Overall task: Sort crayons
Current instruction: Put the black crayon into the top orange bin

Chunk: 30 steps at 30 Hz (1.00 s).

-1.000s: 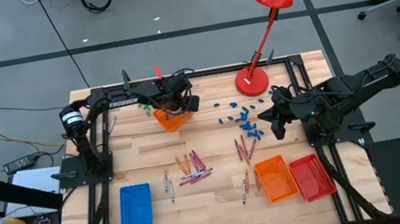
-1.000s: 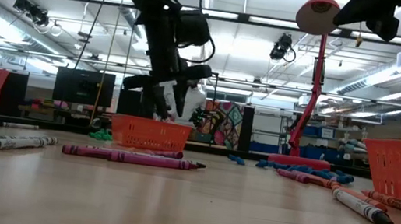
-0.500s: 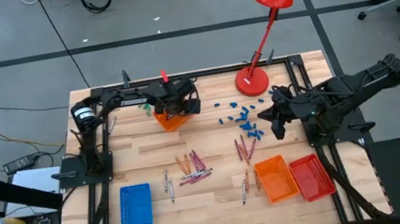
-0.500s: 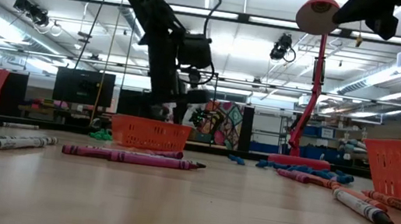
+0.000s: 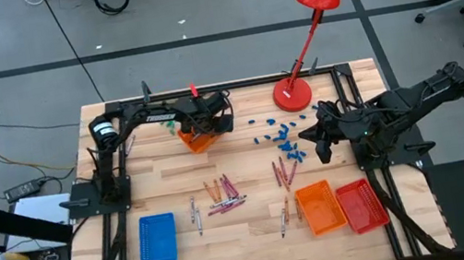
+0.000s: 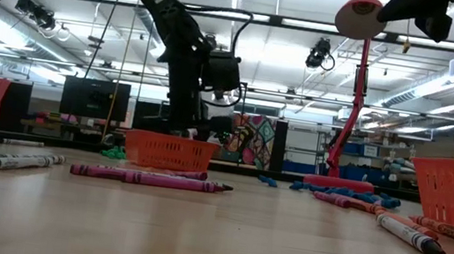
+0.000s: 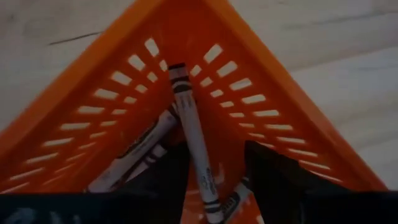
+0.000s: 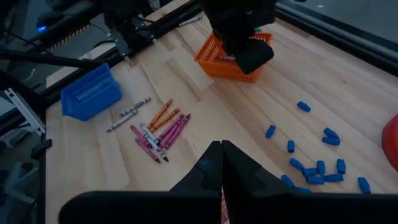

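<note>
We see a red lamp point(image 5: 313, 19) standing at the far edge of the wooden table point(image 5: 157, 184). Small blue pieces point(image 5: 282, 136) lie scattered near its round base. A blue basket point(image 5: 158, 238) sits near the front on the left. On the right, an orange basket point(image 5: 320, 207) and a red basket point(image 5: 362, 204) sit side by side.
</note>
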Each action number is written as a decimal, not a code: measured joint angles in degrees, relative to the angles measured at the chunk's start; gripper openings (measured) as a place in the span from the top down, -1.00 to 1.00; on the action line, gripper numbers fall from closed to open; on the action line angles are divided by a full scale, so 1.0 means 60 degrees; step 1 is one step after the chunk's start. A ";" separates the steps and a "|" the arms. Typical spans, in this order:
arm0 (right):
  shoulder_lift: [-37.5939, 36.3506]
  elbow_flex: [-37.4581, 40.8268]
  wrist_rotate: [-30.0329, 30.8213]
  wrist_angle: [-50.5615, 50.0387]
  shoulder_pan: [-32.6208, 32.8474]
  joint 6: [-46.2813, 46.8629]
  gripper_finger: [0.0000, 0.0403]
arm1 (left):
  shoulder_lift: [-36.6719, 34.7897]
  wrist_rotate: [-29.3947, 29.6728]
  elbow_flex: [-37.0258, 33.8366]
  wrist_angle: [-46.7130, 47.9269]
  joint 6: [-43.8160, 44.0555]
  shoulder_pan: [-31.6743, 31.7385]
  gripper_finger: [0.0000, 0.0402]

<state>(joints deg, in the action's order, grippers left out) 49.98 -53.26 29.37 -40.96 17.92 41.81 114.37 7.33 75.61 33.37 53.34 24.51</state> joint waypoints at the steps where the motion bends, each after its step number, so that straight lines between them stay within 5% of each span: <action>1: 0.0000 0.0001 0.0085 0.0006 0.0035 0.0003 0.96 | -0.0010 -0.0016 0.0007 0.0028 -0.0062 -0.0007 0.19; 15: 0.0015 0.0001 0.0381 0.0105 0.0130 -0.0180 0.96 | -0.0013 0.0020 0.0003 0.0178 -0.0595 -0.0241 0.79; 30: 0.0016 0.0001 -0.0014 0.0125 0.0130 -0.0430 0.96 | -0.0069 0.0020 0.0959 0.0904 -0.2981 -0.0499 0.76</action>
<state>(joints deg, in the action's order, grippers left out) 50.07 -53.25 29.29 -40.21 18.70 39.23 113.95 7.45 81.37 38.79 35.45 21.52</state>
